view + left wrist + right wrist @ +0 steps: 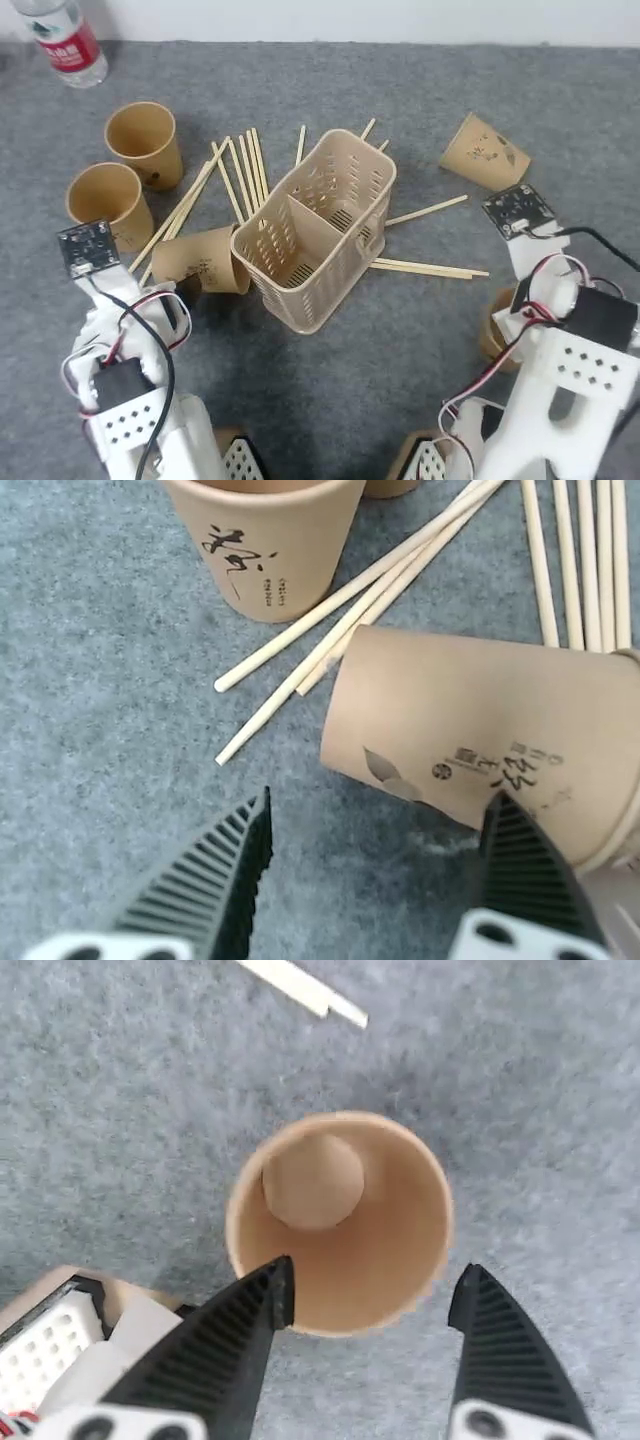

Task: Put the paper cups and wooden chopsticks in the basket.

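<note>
Spread jaws of the right gripper (378, 1270) bracket an upright paper cup (340, 1210) from above; it stands at four o'clock from the basket (320, 295). Left gripper (380, 798), also spread, faces a tipped cup (480, 740) at nine o'clock.

I log the left arm (120, 390) at the near-left corner in the high view: white body, wrist leaning forward, camera board (88, 247) facing up. Its wires (150, 330) — red, black and white — loop along the wrist. On the left gripper (378, 805) I note both black ribbed fingers (225, 865) spread wide, tips pointing down. The right arm (560, 370) stands at the near-right corner, wrist likewise leaning forward. The right gripper (376, 1270) also points down — fingers parted wide.
</note>
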`<state>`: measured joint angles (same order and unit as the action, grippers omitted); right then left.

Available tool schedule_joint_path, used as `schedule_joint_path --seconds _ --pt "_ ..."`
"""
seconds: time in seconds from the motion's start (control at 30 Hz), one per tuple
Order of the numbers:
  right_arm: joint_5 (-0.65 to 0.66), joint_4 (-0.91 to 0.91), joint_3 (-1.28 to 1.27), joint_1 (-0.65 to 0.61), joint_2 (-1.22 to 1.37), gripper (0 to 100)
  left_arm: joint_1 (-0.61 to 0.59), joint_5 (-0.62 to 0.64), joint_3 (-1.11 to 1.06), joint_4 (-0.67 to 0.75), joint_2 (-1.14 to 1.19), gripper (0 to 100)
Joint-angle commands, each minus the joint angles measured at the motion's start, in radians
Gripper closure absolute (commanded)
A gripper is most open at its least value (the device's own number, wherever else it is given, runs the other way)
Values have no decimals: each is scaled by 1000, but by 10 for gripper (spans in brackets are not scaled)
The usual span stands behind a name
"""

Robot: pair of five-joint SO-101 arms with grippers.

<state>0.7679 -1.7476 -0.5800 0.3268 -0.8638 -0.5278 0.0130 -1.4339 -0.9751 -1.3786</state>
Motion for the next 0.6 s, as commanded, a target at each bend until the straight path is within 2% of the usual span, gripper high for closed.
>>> schedule_joint_path --seconds 0.0,0.3,0.43,0.5,0.57 --pt "-14 44 -26 56 -21 736 9 9 -1 25 -9 683" --pt "100 271 -198 188 -19 737 9 9 -2 26 -9 683" --pt "164 315 -296 197 -19 746 9 9 -2 34 -9 683" --pt "175 346 -327 197 -19 815 9 11 -16 54 -9 683" --pt "170 377 -328 197 -21 969 9 11 -24 64 -9 683"
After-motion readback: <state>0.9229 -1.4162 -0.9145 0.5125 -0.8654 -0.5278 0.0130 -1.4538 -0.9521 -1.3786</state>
